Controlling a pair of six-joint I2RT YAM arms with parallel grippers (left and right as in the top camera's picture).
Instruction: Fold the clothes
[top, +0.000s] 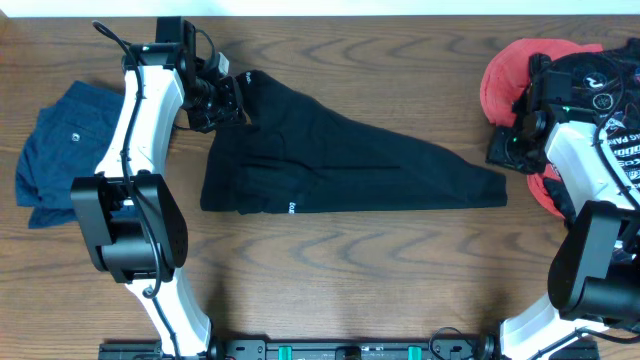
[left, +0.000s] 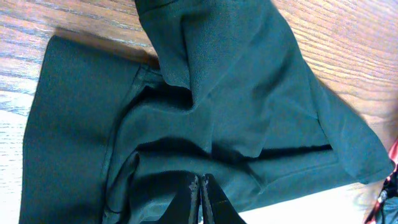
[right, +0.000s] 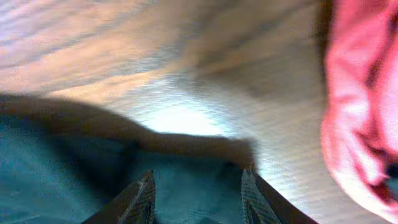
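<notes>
Closest to the lens, the left gripper (left: 199, 186) has its two dark fingers pressed flat together. The black garment (left: 249, 93) lies below their tips, and they hold nothing. The fabric spreads on the table below the gripper and out to both sides in soft creases.

Seen from overhead, this gripper sits at one corner of the garment's wide end. The cloth runs away from it across the table, narrowing to a point at the right gripper (right: 199, 199). That gripper's fingers stand wide apart, holding nothing, with the narrow end of the garment just below and between them. Whether they touch it cannot be told.

A red garment (right: 360, 106) lies crumpled just beside the right gripper, on its outer side. A blue garment (top: 55, 150) lies on the outer side of the left gripper, apart from it and beyond the arm.

Everything rests on a brown wood-grain table (top: 350, 270), with a pale strip along its far edge.

Both arms are white with black joints. Each rises from the near edge of the table, bends at a dark elbow and reaches toward the far side, one at each end of the black garment.
</notes>
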